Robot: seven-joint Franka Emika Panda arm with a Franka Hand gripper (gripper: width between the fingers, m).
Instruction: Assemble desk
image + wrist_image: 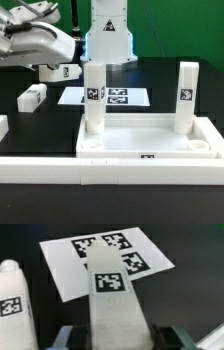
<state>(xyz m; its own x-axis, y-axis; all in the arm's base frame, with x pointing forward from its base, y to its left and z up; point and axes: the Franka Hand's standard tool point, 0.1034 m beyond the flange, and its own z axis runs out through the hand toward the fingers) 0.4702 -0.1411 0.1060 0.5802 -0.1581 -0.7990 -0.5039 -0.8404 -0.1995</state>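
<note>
The desk top (140, 134), a white tray with a raised rim, lies on the black tabletop (40, 125) at the front of the exterior view. Its near edge touches the long low border wall (110, 172). I judge it sits there so the wall braces it while legs are twisted in.

Two legs stand upright in its far corners, the left standing leg (93, 95) and the right standing leg (187, 95). Each shows a black-and-white tag. The near corners carry no legs, so I reckon the job is about half done.

Behind the tray lies the flat marker board (115, 97). Toward the exterior view's left, well apart from the tray, a loose leg (32, 97) lies on its side.

In the wrist view the tool (118, 339) has the gripped leg (112, 303) centred between its dark fingers (68, 336). They sit against both sides of the leg with no gap I can see, so I read the tool as clamped on it. The leg runs away from the camera, tag facing it, with the marker board beyond its far end. I judge the grip sits near one end so the other stays free to enter a socket. The main risk I see is knocking a standing leg on the way in.
</note>
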